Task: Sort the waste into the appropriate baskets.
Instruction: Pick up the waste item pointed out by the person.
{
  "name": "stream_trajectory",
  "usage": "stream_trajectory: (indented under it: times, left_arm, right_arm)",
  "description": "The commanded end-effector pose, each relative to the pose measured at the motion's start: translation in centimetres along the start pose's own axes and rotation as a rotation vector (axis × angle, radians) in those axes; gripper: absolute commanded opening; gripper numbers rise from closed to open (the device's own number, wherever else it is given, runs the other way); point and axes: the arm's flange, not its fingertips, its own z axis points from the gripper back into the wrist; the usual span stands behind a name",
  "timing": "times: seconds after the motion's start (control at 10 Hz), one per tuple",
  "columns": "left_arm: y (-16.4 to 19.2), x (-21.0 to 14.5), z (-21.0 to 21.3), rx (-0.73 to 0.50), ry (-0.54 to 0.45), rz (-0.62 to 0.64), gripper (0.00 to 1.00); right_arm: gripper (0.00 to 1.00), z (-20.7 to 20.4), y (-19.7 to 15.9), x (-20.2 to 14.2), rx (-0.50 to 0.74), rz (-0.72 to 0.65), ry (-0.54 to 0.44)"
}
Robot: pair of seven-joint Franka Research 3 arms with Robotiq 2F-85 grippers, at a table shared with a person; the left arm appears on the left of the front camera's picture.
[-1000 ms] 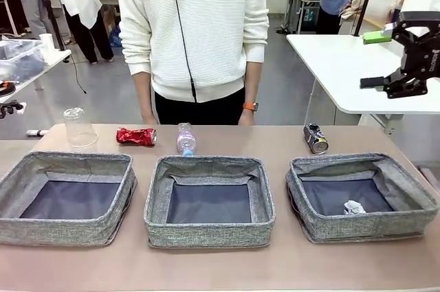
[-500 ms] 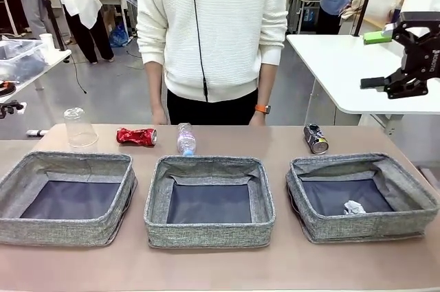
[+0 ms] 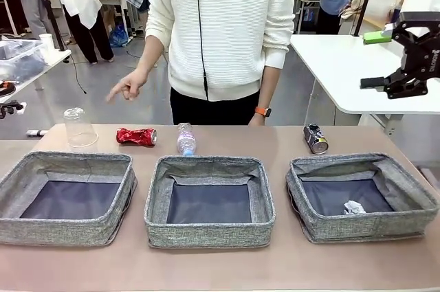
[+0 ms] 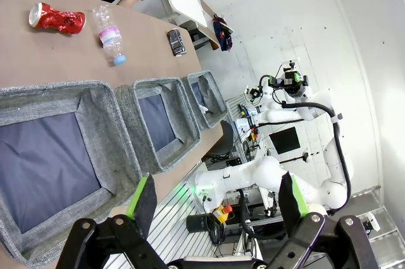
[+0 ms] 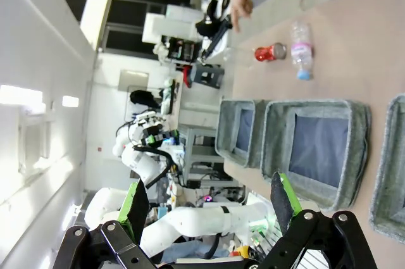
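3 baskets stand in a row on the surface (image 3: 220,264): left basket (image 3: 69,161), middle basket (image 3: 155,203), right basket (image 3: 300,199). What looks like a crumpled paper ball (image 3: 353,207) lies in the right one. Behind them sit the clear cup (image 3: 80,127), crushed red can (image 3: 136,137), bottle (image 3: 185,139) and dark can (image 3: 315,138). The left gripper (image 4: 217,202) and right gripper (image 3: 375,60) are raised, fingers apart, empty. The person's hand (image 3: 127,87) points a finger above the cup's side.

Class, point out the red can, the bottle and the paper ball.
red can (image 3: 136,137), front view, middle of its crushed body
bottle (image 3: 185,139), front view, on its pink label
paper ball (image 3: 354,207), front view, its middle
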Motion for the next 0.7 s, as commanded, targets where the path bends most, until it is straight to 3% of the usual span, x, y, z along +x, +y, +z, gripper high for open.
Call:
stream_trajectory:
  times: [0.0,0.6]
  left_arm:
    - [-0.16,0.04,-0.04,-0.017,-0.009,-0.023,1.0]
    - [0.0,0.0,0.0,0.0,0.0,0.0,1.0]
  right_arm:
    - [1.0,0.0,0.65,0.09,-0.008,-0.02,0.003]
    - [1.0,0.0,0.65,0.09,-0.008,-0.02,0.003]
